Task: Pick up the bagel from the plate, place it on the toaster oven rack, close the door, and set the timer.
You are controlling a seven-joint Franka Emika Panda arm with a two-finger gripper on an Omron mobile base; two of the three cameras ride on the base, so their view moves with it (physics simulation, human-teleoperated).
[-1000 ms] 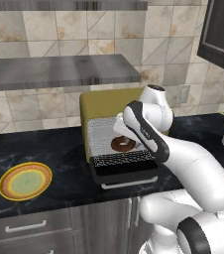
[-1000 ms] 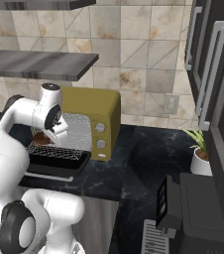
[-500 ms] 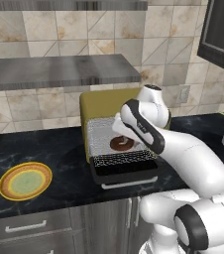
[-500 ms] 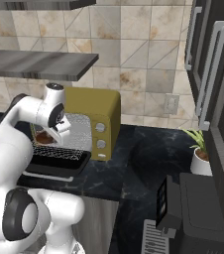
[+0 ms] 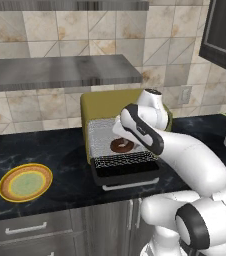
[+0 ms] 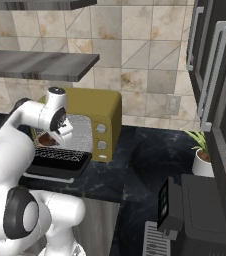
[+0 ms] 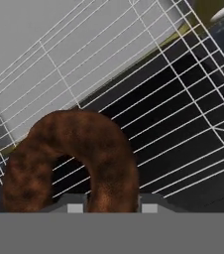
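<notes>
Hand view: the jaws are clamped on the bagel [image 7: 74, 158], which hangs over the toaster oven rack [image 7: 183, 114]. The plate [image 5: 25, 182] sits on the counter [image 5: 60, 150], well to the left.

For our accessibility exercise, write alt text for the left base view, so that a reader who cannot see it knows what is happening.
A white robot arm reaches into an open olive-yellow toaster oven, its jaws shut on a dark brown bagel just above the wire rack. The door lies folded down in front, and a yellow-rimmed plate sits on the black counter to the left.
</notes>
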